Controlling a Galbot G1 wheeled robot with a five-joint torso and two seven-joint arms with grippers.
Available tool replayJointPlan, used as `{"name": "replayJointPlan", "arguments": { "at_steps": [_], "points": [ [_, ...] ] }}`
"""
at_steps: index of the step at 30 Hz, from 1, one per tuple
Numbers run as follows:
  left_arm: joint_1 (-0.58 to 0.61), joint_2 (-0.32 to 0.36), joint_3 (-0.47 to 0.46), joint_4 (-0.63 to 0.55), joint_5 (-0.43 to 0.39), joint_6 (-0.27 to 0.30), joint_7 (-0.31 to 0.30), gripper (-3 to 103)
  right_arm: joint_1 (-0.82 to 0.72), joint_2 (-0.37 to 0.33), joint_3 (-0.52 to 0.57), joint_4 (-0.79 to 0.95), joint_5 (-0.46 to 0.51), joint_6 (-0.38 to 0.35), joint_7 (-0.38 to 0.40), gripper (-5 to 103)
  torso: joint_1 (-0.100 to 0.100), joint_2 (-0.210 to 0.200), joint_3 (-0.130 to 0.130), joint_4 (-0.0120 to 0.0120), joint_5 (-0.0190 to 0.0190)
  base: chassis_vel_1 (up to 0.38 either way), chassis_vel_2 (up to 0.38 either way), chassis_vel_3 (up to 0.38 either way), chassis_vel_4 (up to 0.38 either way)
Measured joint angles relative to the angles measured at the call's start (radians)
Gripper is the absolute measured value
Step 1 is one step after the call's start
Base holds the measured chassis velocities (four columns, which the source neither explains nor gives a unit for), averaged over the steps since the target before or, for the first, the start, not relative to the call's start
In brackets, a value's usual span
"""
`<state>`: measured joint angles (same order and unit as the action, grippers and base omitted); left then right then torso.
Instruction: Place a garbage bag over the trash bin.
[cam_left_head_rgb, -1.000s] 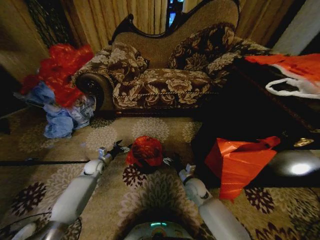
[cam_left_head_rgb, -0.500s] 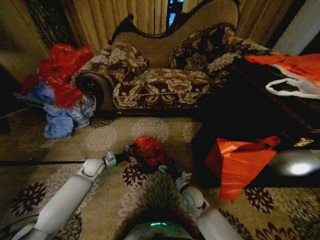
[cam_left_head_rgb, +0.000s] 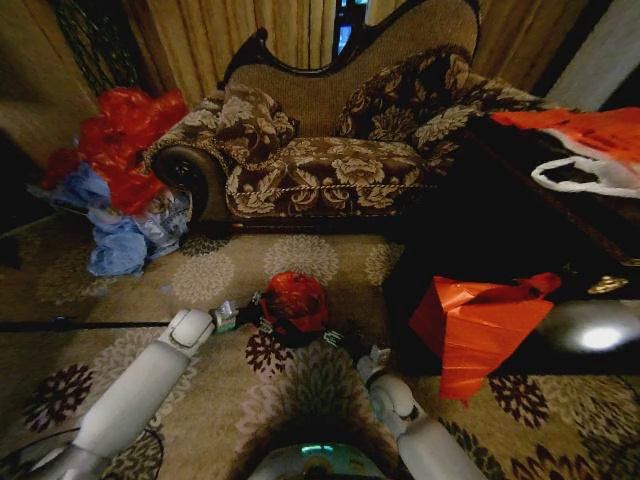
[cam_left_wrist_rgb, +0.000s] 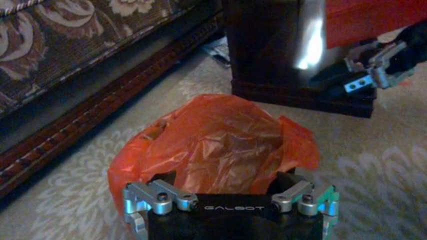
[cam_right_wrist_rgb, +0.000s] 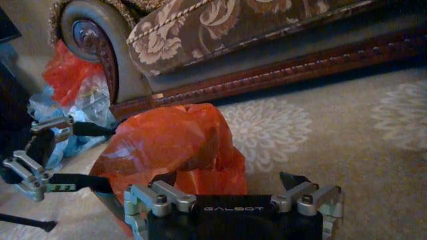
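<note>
While the garbage bag (cam_left_head_rgb: 293, 298) stays draped over the trash bin (cam_left_head_rgb: 292, 335) on the patterned carpet (cam_left_head_rgb: 215, 275) in front of the floral sofa (cam_left_head_rgb: 330, 150), both grippers are open beside it, as they were a second ago. The left gripper (cam_left_head_rgb: 258, 310) meets the bag's left side, the right gripper (cam_left_head_rgb: 332, 338) its lower right. Both pairs of fingers are spread, neither pinching plastic. The bin stands upright, axis vertical, mouth upward under the crumpled red film.
</note>
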<state>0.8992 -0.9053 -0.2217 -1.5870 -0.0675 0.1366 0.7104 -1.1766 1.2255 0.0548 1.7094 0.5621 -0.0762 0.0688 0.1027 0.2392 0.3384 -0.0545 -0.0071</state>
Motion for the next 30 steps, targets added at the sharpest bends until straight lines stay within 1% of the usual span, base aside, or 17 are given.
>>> {"name": "replayJointPlan", "arguments": {
  "at_steps": [3, 5, 8, 10, 11, 14, 15, 17, 18, 20, 21, 22, 23, 24, 25, 27, 30],
  "points": [
    [-0.005, -0.021, 0.003, 0.014, 0.01, 0.0, -0.002, 100, -0.006, -0.001, 0.006, -0.001, 0.0, 0.001, -0.001, 100, 0.0, 0.0, 0.0, -0.0001, 0.0, 0.0, 0.0, 0.0, 0.0],
    [-0.006, -0.027, 0.004, 0.02, 0.012, 0.0, -0.002, 103, -0.008, -0.001, 0.007, -0.002, 0.0, 0.002, -0.001, 100, 0.0, 0.0, 0.0, -0.0001, 0.0, 0.0, 0.0, 0.0, 0.0],
    [-0.01, -0.035, 0.006, 0.032, 0.022, -0.003, -0.001, 98, -0.011, -0.001, 0.009, -0.003, 0.0, 0.003, -0.002, 100, 0.0, 0.0, 0.0, 0.0, 0.0, 0.0, 0.0, 0.0, 0.0],
    [-0.015, -0.039, 0.006, 0.036, 0.026, -0.008, 0.0, 93, -0.011, -0.001, 0.009, -0.003, 0.0, 0.005, -0.002, 100, 0.0, 0.0, 0.0, 0.0, 0.0, 0.0, 0.0, 0.0, 0.0],
    [-0.015, -0.039, 0.006, 0.036, 0.026, -0.008, 0.0, 93, -0.011, -0.001, 0.009, -0.003, 0.0, 0.005, -0.002, 100, 0.0, 0.0, 0.0, 0.0, 0.0, 0.0, 0.0, 0.0, 0.0],
    [-0.008, -0.026, -0.001, 0.009, 0.029, -0.009, 0.02, 78, -0.01, -0.001, 0.009, -0.004, 0.0, 0.007, -0.002, 100, 0.0, 0.0, 0.0, 0.0, -0.0002, 0.0, 0.0, 0.0, 0.0],
    [-0.008, -0.026, -0.001, 0.009, 0.029, -0.009, 0.02, 78, -0.01, -0.001, 0.009, -0.004, 0.0, 0.007, -0.002, 100, 0.0, 0.0, 0.0, 0.0, -0.0002, 0.0, 0.0, 0.0, 0.0],
    [0.001, -0.01, -0.005, -0.014, 0.032, -0.005, 0.036, 70, -0.006, 0.0, 0.009, -0.008, 0.0, 0.008, -0.002, 100, 0.0, 0.0, 0.0, 0.0002, 0.0001, 0.0, 0.0, 0.0, 0.0],
    [0.001, -0.005, -0.006, -0.02, 0.033, -0.006, 0.043, 76, -0.004, 0.002, 0.009, -0.011, -0.002, 0.01, -0.002, 100, 0.0, 0.0, 0.0, 0.0001, -0.0001, 0.0, 0.0, 0.0, 0.0],
    [0.001, -0.002, -0.006, -0.024, 0.036, -0.006, 0.045, 76, -0.003, 0.004, 0.008, -0.013, -0.004, 0.011, -0.002, 100, 0.0, 0.0, 0.0, 0.0001, -0.0001, 0.0, 0.0, 0.0, 0.0],
    [0.0, 0.001, -0.006, -0.029, 0.041, -0.006, 0.05, 86, -0.002, 0.008, 0.007, -0.019, -0.011, 0.014, -0.004, 100, 0.0, 0.0, 0.0, 0.0001, -0.0001, 0.0, 0.0, 0.0, 0.0],
    [0.0, 0.001, -0.006, -0.029, 0.041, -0.006, 0.05, 86, -0.002, 0.008, 0.007, -0.019, -0.011, 0.014, -0.004, 100, 0.0, 0.0, 0.0, 0.0001, -0.0001, 0.0, 0.0, 0.0, 0.0],
    [-0.002, 0.005, -0.006, -0.031, 0.044, -0.006, 0.055, 92, -0.003, 0.01, 0.005, -0.022, -0.016, 0.017, -0.005, 100, 0.0, 0.0, 0.0, 0.0, 0.0, 0.0, 0.0, 0.0, 0.0],
    [-0.003, 0.007, -0.006, -0.032, 0.045, -0.006, 0.057, 92, -0.003, 0.013, 0.004, -0.024, -0.018, 0.019, -0.007, 100, 0.0, 0.0, 0.0, 0.0, 0.0, 0.0, 0.0, 0.0, 0.0],
    [-0.005, 0.009, -0.005, -0.03, 0.045, -0.006, 0.06, 96, -0.004, 0.016, 0.003, -0.026, -0.021, 0.02, -0.008, 100, 0.0, 0.0, 0.0, 0.0001, 0.0, 0.0, 0.0, 0.0, 0.0],
    [-0.011, 0.009, -0.001, -0.015, 0.053, -0.012, 0.06, 98, -0.004, 0.019, 0.002, -0.027, -0.022, 0.023, -0.008, 100, 0.0, 0.0, 0.0, 0.0, 0.0001, 0.0, 0.0, 0.0, 0.0],
    [-0.016, 0.004, 0.0, 0.005, 0.078, -0.027, 0.066, 100, -0.002, 0.02, 0.0, -0.029, -0.022, 0.023, -0.008, 100, 0.0, 0.0, 0.0, 0.0, -0.0001, 0.0, 0.0, 0.0, 0.0]
  ]
}}
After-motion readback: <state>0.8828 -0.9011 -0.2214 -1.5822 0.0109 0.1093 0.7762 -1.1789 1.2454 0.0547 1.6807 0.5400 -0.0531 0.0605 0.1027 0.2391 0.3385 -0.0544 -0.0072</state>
